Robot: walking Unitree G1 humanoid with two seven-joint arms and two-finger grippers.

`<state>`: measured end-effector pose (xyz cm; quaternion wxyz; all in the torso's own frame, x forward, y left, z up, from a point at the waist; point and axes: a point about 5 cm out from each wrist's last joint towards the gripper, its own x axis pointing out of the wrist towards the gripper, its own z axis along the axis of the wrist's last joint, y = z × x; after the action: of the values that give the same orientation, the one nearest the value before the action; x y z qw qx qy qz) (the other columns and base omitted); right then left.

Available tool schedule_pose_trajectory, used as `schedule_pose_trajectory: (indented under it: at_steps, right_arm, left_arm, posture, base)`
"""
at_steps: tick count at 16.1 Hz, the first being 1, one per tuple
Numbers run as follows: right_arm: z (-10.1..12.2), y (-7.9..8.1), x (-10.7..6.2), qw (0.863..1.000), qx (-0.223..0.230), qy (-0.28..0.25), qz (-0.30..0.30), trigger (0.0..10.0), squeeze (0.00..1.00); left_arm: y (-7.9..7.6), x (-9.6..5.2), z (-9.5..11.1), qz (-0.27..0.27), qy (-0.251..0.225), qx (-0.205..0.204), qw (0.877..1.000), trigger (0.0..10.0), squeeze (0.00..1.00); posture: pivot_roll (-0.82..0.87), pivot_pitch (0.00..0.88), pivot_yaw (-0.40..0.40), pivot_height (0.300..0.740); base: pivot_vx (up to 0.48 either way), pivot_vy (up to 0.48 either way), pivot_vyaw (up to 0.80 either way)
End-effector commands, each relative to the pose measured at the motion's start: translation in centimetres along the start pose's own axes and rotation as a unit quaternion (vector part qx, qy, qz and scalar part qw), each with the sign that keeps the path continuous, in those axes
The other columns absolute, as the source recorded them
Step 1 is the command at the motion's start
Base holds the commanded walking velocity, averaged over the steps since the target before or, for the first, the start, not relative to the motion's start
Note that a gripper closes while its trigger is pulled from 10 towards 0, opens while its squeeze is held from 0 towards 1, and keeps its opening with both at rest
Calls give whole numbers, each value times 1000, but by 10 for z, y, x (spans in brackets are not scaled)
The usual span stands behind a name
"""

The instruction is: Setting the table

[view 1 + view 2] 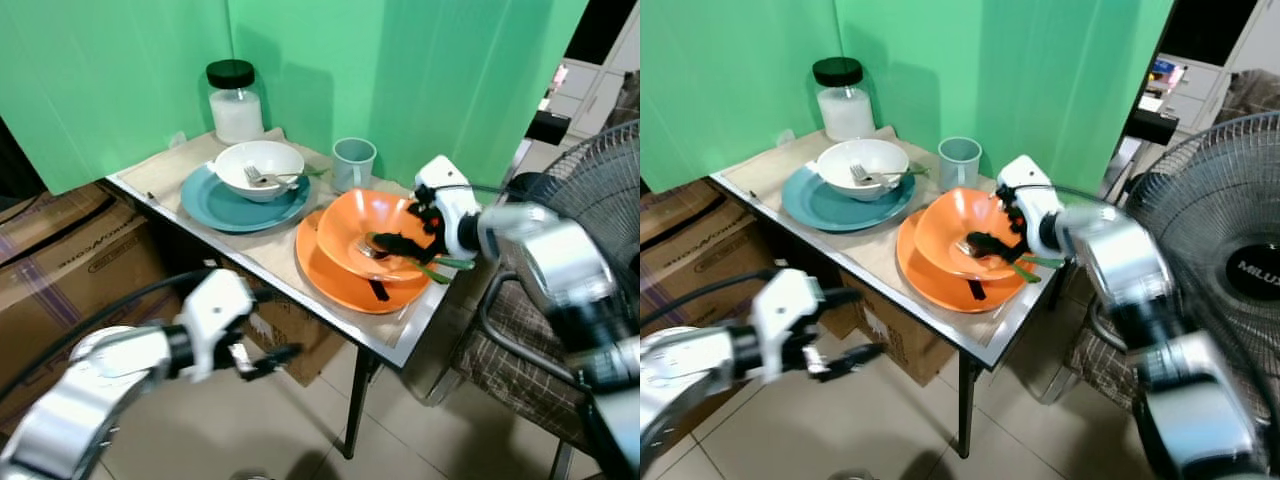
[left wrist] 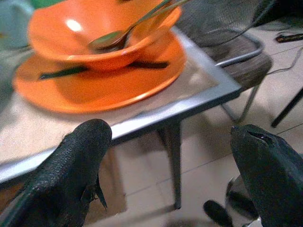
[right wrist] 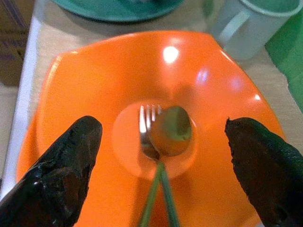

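The left gripper (image 1: 262,362) is hanging spread and empty in front of the table (image 1: 395,345) while the right gripper (image 3: 163,165), fingers wide, is hovering over the thin, slippery fork (image 3: 145,127) and spoon (image 3: 171,131) in the orange bowl (image 3: 94,94), likely best pinched at their green handles.

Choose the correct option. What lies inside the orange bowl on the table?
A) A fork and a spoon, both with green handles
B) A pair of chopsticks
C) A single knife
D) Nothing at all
A: in the right wrist view the fork and the spoon lie head by head at the bottom of the orange bowl, their green handles running back between the fingers of the open right gripper.
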<state>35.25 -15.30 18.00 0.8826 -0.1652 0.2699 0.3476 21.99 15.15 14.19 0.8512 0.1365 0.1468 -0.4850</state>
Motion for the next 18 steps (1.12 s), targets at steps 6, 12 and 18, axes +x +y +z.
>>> schedule_pose_trajectory:
  at_steps: [6, 12, 18]
  right_arm:
    - [1, -5, 9, 994, 66, 77, 33, 6784, 0]
    - [-6, -3, 15, 990, 69, 119, 31, 2510, 0]
    - [-5, -4, 18, 989, 58, 130, 29, 0, 0]
  left_arm:
    - [-7, 19, 6, -41, -3, -16, 999, 10000, 365]
    - [-7, 21, 5, -43, 8, -22, 999, 10000, 369]
    - [-6, 23, 6, -35, 7, -20, 999, 10000, 365]
  posture:
    - [136, 0, -9, 740]
    - [133, 0, -16, 740]
    - [140, 0, -30, 740]
  base:
    - [0, 0, 0]
    - [0, 0, 0]
    - [0, 0, 0]
